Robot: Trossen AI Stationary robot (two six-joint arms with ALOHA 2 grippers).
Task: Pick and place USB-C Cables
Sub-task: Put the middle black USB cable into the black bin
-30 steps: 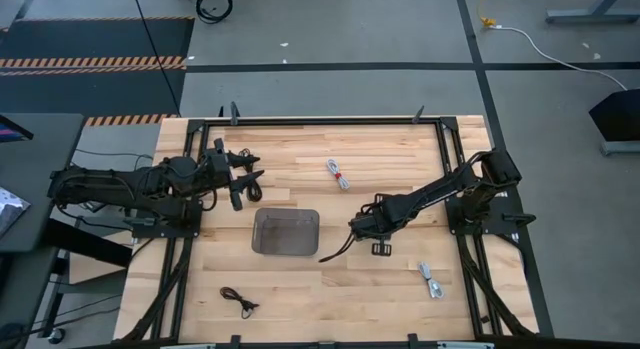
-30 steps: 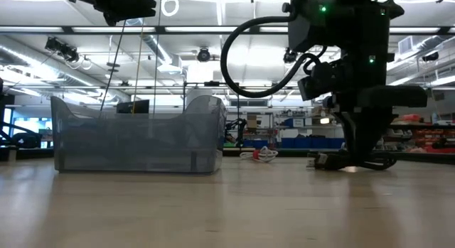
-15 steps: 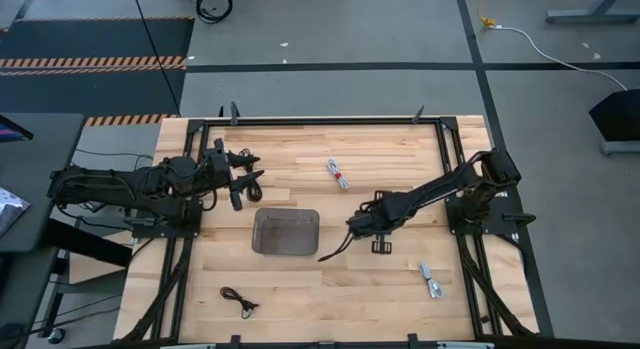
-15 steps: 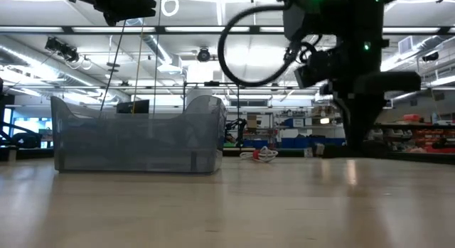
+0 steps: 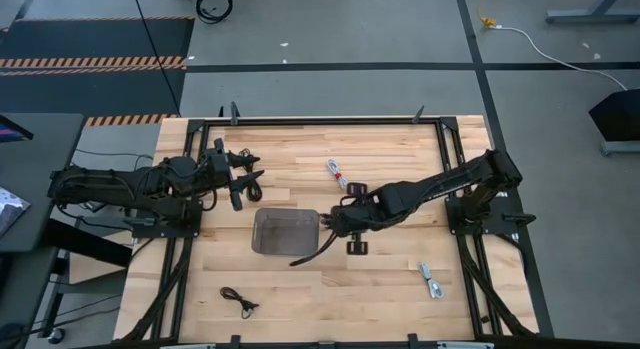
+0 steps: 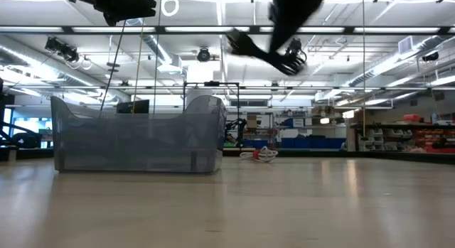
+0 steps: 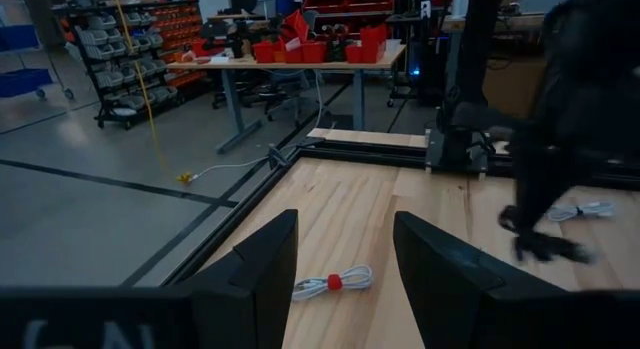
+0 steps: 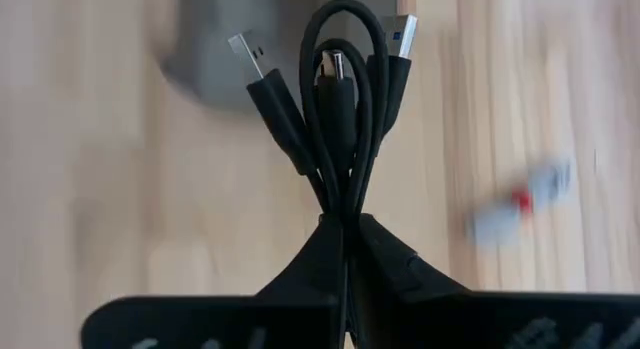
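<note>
My right gripper (image 5: pixel 332 229) hovers just beyond the right wall of the grey tray (image 5: pixel 285 232), shut on a black USB-C cable bundle (image 8: pixel 340 99); its tail (image 5: pixel 306 254) trails toward the near edge. In the low view the cable (image 6: pixel 261 50) shows high above the table. A white cable with a red tie (image 5: pixel 338 174) lies flat toward the far side. A grey-white cable (image 5: pixel 430 281) lies near the right edge, and a thin black cable (image 5: pixel 238 301) lies near the near-left corner. My left gripper (image 5: pixel 248 169) waits open, left of the tray toward the far side. My right gripper pinches the black cable bundle between its two fingers at the gathered strands (image 8: pixel 343 201), below the loop. The loop and the connectors (image 8: pixel 400 34) stick out past the fingertips. The bundle is lifted clear of the table, and its loose tail hangs below.
The tray (image 6: pixel 138 134) is translucent and stands mid-table, slightly left. Black frame rails (image 5: pixel 330 120) run along the table's edges. The left wrist view shows the red-tied white cable (image 7: pixel 333 282) ahead on the wood and the right arm (image 7: pixel 560 109) beyond it.
My right gripper has risen from table height and swung toward the table's left, from mid-right to the tray's right wall. The black cable has come up with it, lifted clear of the wood. The fingers have closed.
</note>
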